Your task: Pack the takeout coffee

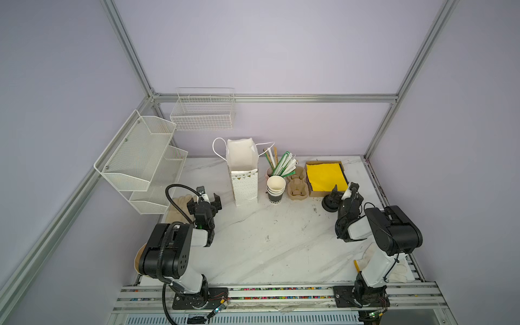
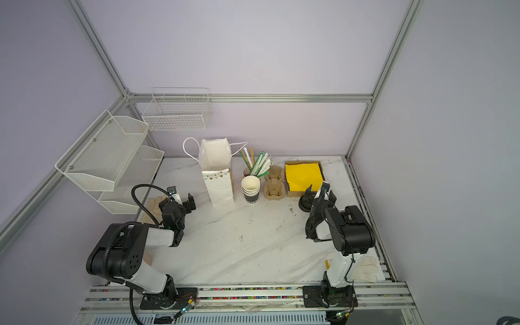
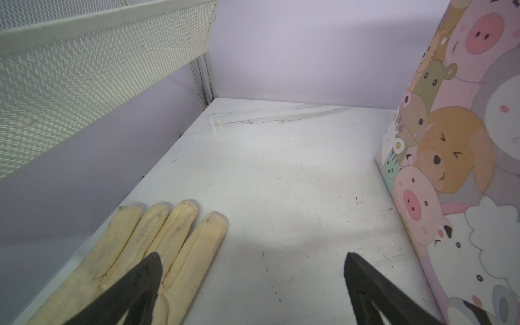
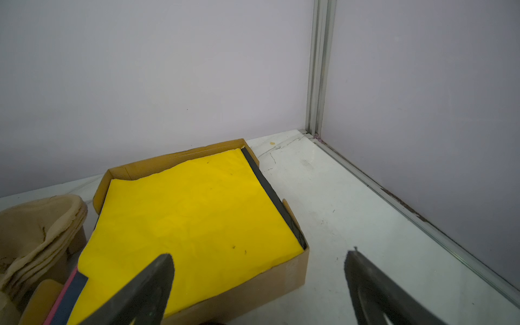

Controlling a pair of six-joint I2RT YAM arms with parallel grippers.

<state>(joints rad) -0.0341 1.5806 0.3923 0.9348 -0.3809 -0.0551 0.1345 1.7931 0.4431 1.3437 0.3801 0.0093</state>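
Observation:
The takeout coffee does not show as a single cup in any view. An open white paper bag (image 1: 243,180) (image 2: 218,183) stands at the back middle of the table; its cartoon-printed side (image 3: 464,168) fills one edge of the left wrist view. My left gripper (image 1: 204,201) (image 2: 178,201) (image 3: 251,256) hovers open left of the bag, over bare table beside a glove, holding nothing. My right gripper (image 1: 343,191) (image 2: 320,192) (image 4: 259,255) is open and empty at the near corner of a cardboard box of yellow napkins (image 1: 326,177) (image 4: 191,213).
Right of the bag stand a nested stack of paper cups (image 1: 275,190) (image 2: 250,188), a cup of straws (image 1: 281,164) and pulp cup carriers (image 1: 296,184) (image 4: 36,225). A dark round object (image 1: 327,206) lies under the right gripper. Gloves (image 3: 135,253) (image 2: 365,268) lie at both sides. Mesh shelves (image 1: 140,160) hang left.

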